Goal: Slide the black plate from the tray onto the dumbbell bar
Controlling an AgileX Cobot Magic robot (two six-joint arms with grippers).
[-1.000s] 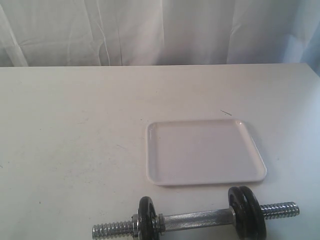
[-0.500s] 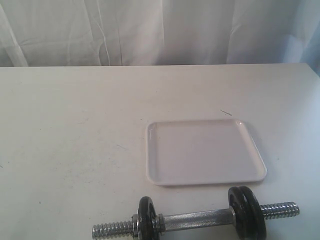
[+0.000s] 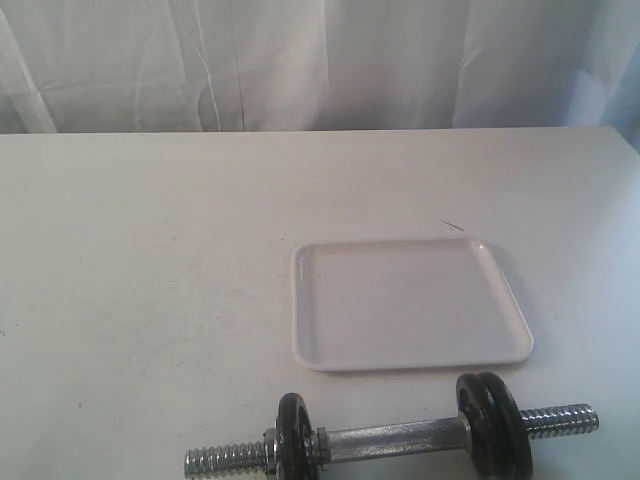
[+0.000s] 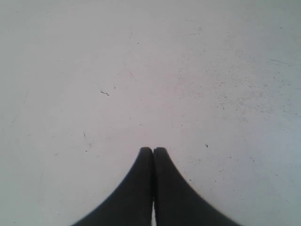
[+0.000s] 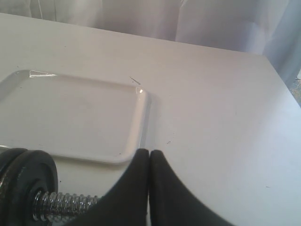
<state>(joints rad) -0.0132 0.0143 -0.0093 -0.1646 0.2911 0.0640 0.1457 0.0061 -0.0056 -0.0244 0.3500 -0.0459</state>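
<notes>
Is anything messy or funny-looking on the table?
Nothing is spilled or broken. The dumbbell bar looks lopsided, though: one black disc on its left side, two black discs together on its right. A tiny dark mark sits on the table beyond the tray.

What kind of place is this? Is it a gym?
Probably a robot lab, not a gym: a white table, a curtain behind, a tray and one dumbbell laid out.

Both the left gripper (image 4: 153, 151) and right gripper (image 5: 149, 153) have their jaws pressed together, holding nothing.
</notes>
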